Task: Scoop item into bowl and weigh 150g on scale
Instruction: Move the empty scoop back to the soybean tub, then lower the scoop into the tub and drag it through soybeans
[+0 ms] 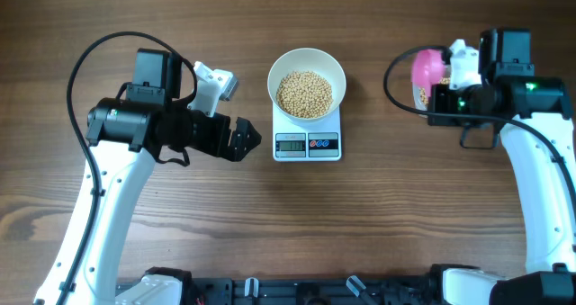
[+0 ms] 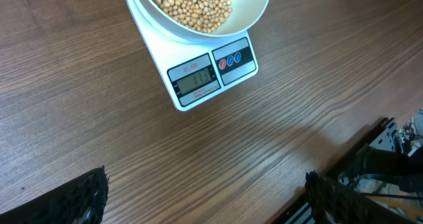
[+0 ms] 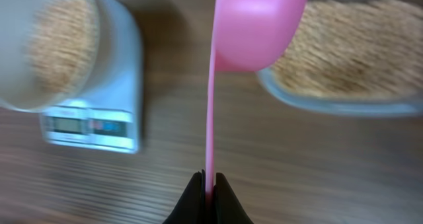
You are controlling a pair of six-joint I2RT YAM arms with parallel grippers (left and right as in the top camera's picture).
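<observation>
Sitting at top centre, the bowl (image 1: pixel 275 75) of beans (image 1: pixel 304 94) rests on the scale (image 1: pixel 307 145). Just left, the left hand (image 1: pixel 241 141) hangs spread; the right hand (image 3: pixel 210 191) pinches the handle of a pink scoop (image 3: pixel 258 26), upper right.

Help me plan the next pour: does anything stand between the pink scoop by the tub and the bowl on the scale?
Nothing visible does. Only table lies between the pink scoop, pinched in the right gripper, and the bowl on the scale. The open left gripper sits beyond the scale.
</observation>
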